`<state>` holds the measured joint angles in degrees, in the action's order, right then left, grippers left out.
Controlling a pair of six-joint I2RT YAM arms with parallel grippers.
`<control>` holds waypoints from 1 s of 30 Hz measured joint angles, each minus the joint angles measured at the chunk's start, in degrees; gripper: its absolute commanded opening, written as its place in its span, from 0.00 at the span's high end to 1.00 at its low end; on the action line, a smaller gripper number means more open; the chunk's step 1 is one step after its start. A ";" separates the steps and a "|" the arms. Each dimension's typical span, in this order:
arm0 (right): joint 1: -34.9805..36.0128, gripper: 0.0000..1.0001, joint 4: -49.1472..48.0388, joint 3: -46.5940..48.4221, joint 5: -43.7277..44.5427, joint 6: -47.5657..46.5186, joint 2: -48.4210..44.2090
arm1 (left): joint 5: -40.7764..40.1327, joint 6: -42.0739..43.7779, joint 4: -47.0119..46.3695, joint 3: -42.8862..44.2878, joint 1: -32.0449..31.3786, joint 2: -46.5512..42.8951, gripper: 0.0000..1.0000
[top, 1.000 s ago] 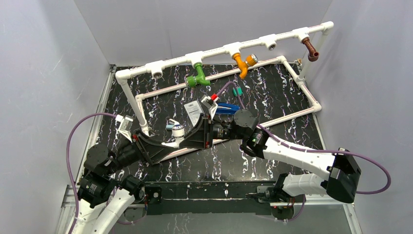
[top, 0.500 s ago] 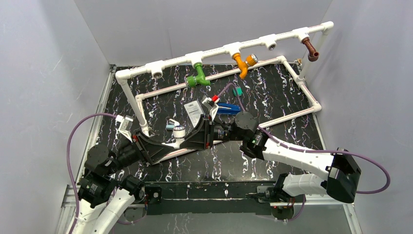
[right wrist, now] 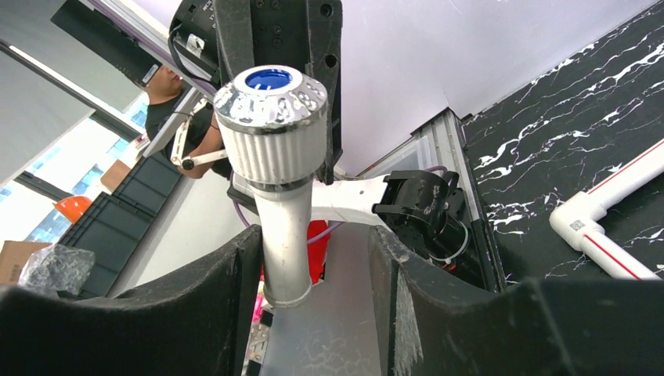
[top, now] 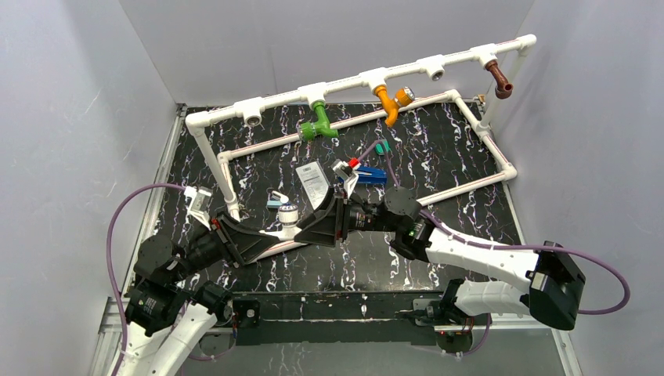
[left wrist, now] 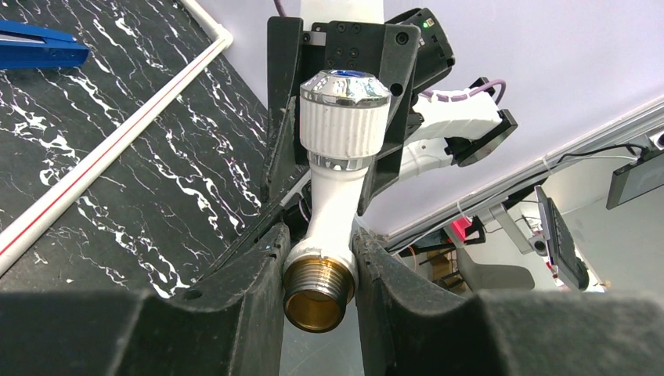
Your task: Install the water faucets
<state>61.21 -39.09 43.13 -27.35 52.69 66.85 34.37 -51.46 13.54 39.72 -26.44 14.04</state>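
Mid-table, white faucet clenched in left gripper, right gripper seemingly loose around its half-hidden spout

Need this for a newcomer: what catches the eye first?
A white faucet, front and centre-left, is pinched near its brass thread by the left gripper while the open right gripper straddles its spout. Behind, a green faucet, an orange faucet and a brown faucet hang from the pipe frame.

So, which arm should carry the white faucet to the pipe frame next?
Right, probably. The white faucet has its brass thread inside the left gripper, which cannot insert it. The right gripper surrounds the spout end, thread facing away.
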 measured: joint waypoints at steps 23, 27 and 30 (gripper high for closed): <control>-0.11 0.52 -4.76 -0.94 0.22 0.83 0.61 | -1.99 -0.17 0.66 -0.79 0.00 1.33 1.00; -0.09 0.56 -4.79 -0.94 0.20 0.74 1.11 | -2.08 -0.15 0.66 -0.85 0.00 1.55 1.00; -0.11 0.61 -4.79 -0.94 0.22 0.72 1.14 | -2.05 -0.17 0.59 -0.85 0.00 1.55 1.00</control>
<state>61.10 -43.88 42.19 -27.14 53.41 67.99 32.32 -51.64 14.13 38.87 -26.44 15.59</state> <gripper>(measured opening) 0.440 0.304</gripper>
